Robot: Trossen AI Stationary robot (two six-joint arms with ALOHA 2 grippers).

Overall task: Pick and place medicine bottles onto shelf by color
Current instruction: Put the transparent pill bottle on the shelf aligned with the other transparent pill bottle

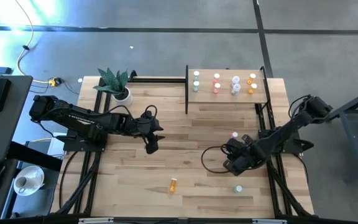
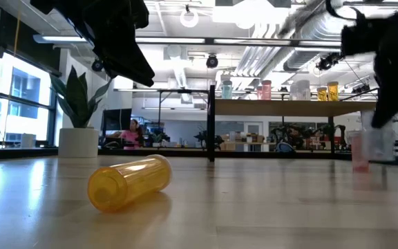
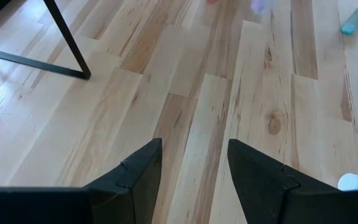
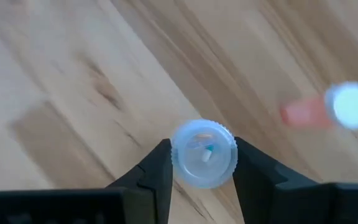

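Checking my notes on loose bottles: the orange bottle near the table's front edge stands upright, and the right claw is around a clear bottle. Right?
Not quite. The orange bottle lies on its side, as the low view shows. The rest holds: the right claw is closed around a clear bottle in the right wrist view.

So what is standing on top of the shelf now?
On the shelf stand eight bottles in four pairs: green, red, white, orange. The high view hides nothing on top; the table under it is covered.

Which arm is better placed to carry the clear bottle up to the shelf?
Right. Its tool already straddles the clear bottle, with the shelf just beyond; the left tool hangs empty mid-table.
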